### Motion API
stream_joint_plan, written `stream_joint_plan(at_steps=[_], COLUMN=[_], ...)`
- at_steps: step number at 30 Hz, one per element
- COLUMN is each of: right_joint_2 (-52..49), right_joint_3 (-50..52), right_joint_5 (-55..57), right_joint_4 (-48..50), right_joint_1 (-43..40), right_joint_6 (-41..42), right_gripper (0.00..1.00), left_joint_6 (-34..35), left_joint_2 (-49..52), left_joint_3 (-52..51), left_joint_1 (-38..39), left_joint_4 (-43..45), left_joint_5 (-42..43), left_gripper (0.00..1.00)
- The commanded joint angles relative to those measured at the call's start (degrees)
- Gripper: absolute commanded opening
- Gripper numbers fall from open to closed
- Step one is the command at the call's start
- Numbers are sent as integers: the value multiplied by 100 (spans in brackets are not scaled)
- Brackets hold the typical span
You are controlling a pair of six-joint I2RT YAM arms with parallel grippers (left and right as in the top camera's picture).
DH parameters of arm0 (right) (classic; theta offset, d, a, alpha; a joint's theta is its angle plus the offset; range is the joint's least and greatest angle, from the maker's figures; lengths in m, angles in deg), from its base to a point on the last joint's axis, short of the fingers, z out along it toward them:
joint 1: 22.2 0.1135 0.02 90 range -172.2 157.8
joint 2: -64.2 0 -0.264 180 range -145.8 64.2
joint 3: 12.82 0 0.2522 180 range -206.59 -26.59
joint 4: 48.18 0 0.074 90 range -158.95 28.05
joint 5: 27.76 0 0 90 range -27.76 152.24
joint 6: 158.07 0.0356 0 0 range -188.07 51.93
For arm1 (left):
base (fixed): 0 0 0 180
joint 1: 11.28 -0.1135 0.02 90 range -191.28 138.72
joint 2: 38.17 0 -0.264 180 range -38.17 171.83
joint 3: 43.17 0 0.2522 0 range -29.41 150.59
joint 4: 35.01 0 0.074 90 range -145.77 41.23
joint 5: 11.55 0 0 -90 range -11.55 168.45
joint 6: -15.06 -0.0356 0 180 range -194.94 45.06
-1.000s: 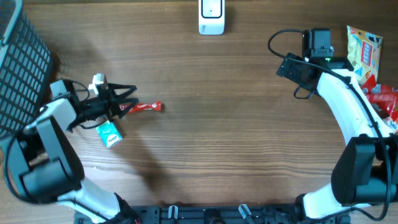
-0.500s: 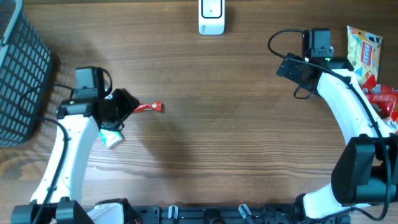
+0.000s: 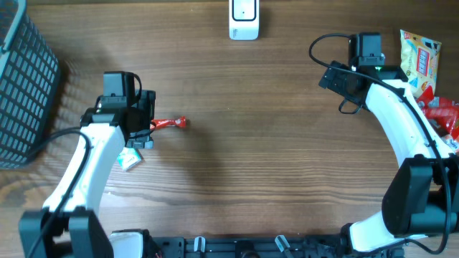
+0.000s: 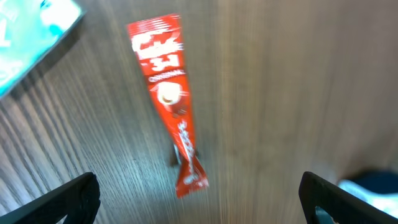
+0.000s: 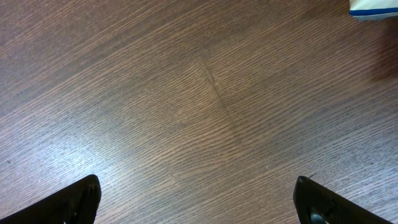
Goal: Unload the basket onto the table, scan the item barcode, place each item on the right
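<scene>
A red stick sachet [image 3: 172, 123] lies flat on the wooden table at the left. In the left wrist view the sachet [image 4: 171, 93] runs from top to bottom, its lower end above the gap between the jaws. My left gripper [image 3: 145, 129] hangs over the sachet's left end, and in its own view the gripper [image 4: 199, 199] is open wide and touches nothing. A white scanner [image 3: 244, 20] stands at the table's far edge, middle. Off to the right, my right gripper [image 3: 343, 80] hovers open above bare wood [image 5: 199, 199].
A teal packet [image 3: 128, 159] lies just below the left gripper, and shows as the teal packet [image 4: 31, 37] at the wrist view's top left. A dark mesh basket [image 3: 21, 86] stands at the far left. Snack bags [image 3: 419, 61] and red packs [image 3: 441, 115] lie at the right edge.
My left arm has swung round, so its wrist now points down over the sachet's left end, and its jaws have spread wider. The sachet and the right arm have stayed put.
</scene>
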Motion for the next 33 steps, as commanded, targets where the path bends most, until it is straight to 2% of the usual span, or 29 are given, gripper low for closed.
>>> stream_joint_plan(at_steps=[1,2,7,11,17,26,33], right_joint_2=[66,66,66,66,66,66,66], right_joint_3=[-9,-9,-9,-9,-9,-9,-9], right_joint_5=[140,140,138,140,140,140,140], right_joint_4=[13,13,11,11,13,11,13], right_joint_1=[13,13,13,13,13,13,13], right_joint_6=[-17,-15,-17,-17,-15,-17,-15], right_gripper=[100,100,100,100,100,100,100], left_joint_6=[863,863,1097,1388,1410,1438,1434], left_joint_2=[474,557,938,1139,1340,1513,1856], left_joint_3=[-22,-22,-22,-22,-22,-22,-22], left_joint_1=[4,4,-17,-50,-94,-103,-118], left_joint_4=[22,28,4,42,514,686,1016], left_joint_5=[328,402,90,-63,-612,-581,-234], left_gripper=[100,99,74,62,64,63,61])
